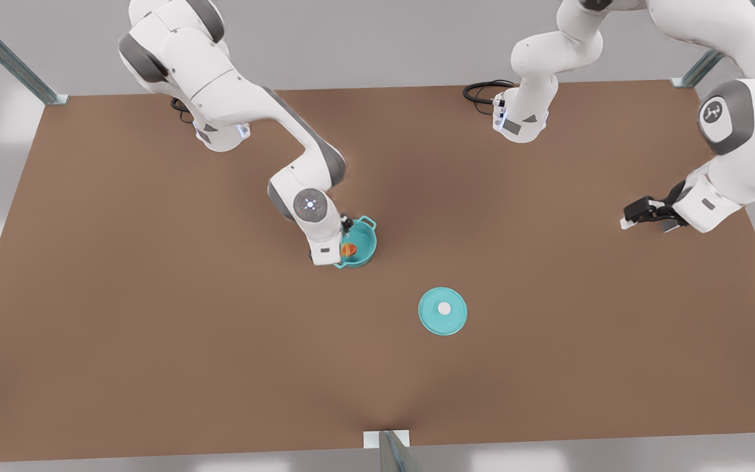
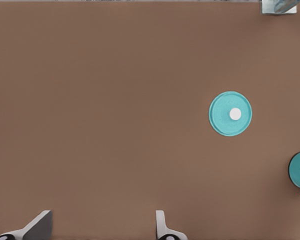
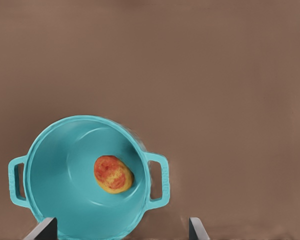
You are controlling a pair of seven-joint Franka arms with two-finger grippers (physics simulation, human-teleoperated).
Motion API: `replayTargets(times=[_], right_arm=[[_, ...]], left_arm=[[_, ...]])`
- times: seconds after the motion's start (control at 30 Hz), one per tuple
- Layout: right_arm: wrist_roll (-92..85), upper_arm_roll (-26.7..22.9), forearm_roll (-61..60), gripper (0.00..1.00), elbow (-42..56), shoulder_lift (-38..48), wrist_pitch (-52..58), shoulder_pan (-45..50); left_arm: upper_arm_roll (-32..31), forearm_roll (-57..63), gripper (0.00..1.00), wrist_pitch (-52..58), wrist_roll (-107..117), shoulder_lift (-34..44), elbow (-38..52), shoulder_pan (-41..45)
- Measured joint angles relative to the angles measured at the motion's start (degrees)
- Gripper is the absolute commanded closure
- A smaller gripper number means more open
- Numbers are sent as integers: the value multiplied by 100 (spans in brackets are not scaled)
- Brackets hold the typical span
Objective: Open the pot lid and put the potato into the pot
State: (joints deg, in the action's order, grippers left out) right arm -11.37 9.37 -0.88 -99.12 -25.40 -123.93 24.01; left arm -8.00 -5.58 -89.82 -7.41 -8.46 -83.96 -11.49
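The teal pot point(image 1: 363, 244) stands uncovered near the table's middle, and its rim also shows at the edge of the left wrist view point(image 2: 299, 170). Inside it lies the yellow-orange potato point(image 1: 348, 250) with red patches point(image 3: 113, 174), free of any finger. My right gripper point(image 1: 338, 249) hovers just over the pot point(image 3: 65, 165), open point(image 3: 121, 227), its fingers spread wide over the near rim. The pot lid point(image 1: 442, 311) lies flat on the table, knob up, toward the front view's right of the pot point(image 2: 230, 113). My left gripper point(image 1: 633, 219) waits open point(image 2: 102, 222) far at the front view's right.
The brown table point(image 1: 154, 341) has bare room all around the pot and lid. A black cable point(image 1: 482, 88) coils near the rear arm base. A metal bracket point(image 1: 387, 438) sits at the front edge, and metal posts stand at the rear corners.
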Motion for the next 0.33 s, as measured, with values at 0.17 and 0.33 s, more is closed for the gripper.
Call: replayTargets(times=[0.17,0.33], right_arm=[[-206,-534,190,0,2066,-520,1565,-2762],[-417,-655,500,0,2330,-816,2576,-2981]], left_arm=[[-31,34,0,-84,58,-184,97,408],[-110,86,0,-245,101,-337,106,849]])
